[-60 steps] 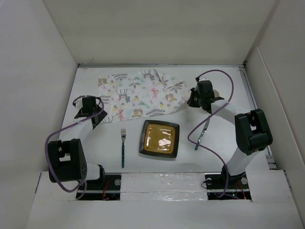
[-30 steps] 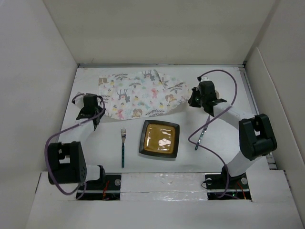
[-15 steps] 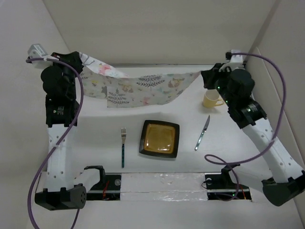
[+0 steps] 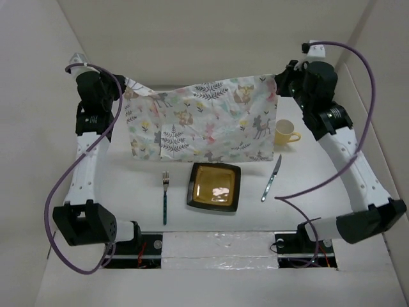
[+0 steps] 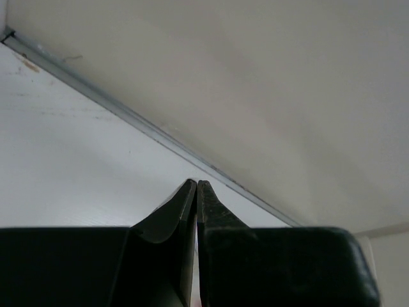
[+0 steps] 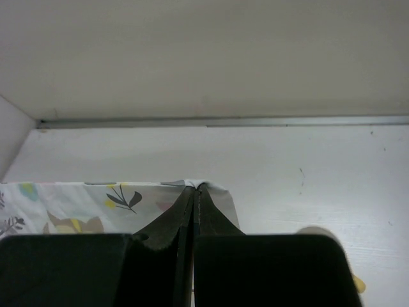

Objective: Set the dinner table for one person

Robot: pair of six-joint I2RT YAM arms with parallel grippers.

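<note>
Plain white panel walls (image 4: 211, 38), evenly lit

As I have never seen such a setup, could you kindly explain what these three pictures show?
Two robot arms stand at the near edge of a plain white dinner table. The wide picture looks down from above and behind them; the other two come from wrist cameras. The left claw and right claw, both shut, hold a white placemat printed with animals and leaves stretched in the air. On the table lie a teal-handled fork, a square dark plate, a knife and a yellow mug.
</note>
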